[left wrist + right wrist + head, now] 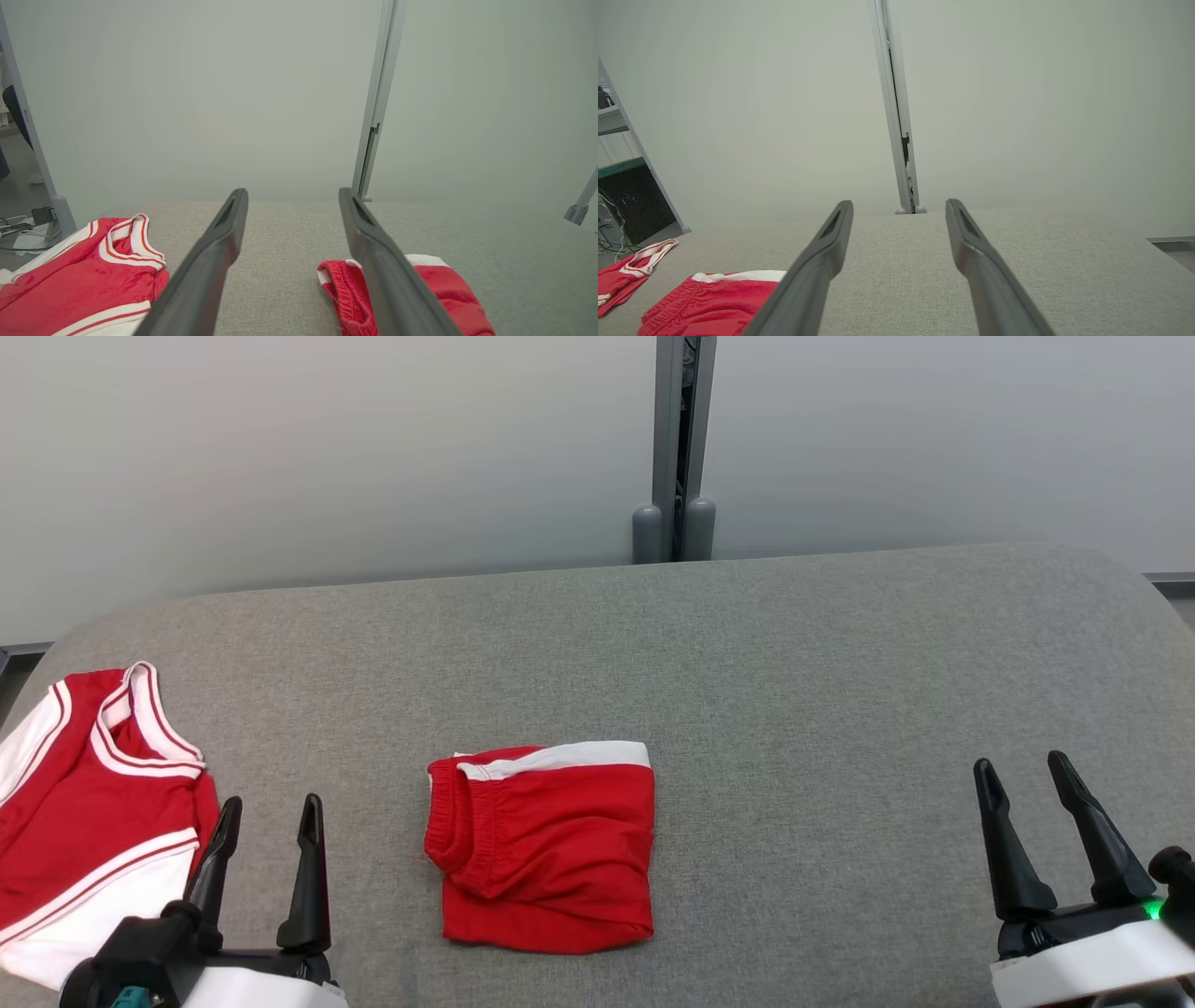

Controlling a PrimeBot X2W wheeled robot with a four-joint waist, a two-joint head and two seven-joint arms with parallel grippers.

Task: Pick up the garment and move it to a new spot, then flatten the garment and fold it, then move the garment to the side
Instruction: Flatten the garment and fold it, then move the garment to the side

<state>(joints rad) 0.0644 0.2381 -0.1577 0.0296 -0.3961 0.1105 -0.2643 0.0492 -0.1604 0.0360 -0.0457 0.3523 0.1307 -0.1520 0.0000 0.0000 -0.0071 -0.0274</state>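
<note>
Surface: grey fabric-covered desk (794, 653), far corners rounded.
Item 1: folded red shorts (546, 854), a compact, roughly square bundle.
Item 1, detail: white band along the edge facing the desk's far side; gathered elastic waistband turned toward the desk's left edge; the cloth is a little rumpled.
Item 1, location: flat on the desk, about midway between its left and right edges and toward the near edge.
Item 2: red and white jersey (84, 803), sleeveless, with white and red striped trim at the neck and armholes.
Item 2, location: at the desk's left edge, lying loosely and unfolded, well apart from the shorts.
Left gripper (272, 805): jaws spread wide and holding nothing; poised over the near left part of the desk, between the jersey and the shorts, its outer finger just beside the jersey.
Right gripper (1019, 763): jaws spread wide and holding nothing; over the near right part of the desk, well apart from the shorts.
Left wrist view: jersey to the left of the fingers, shorts partly behind the right finger.
Backdrop: pale wall panels (327, 448) beyond the far edge, joined by a grey upright post (674, 448).
</note>
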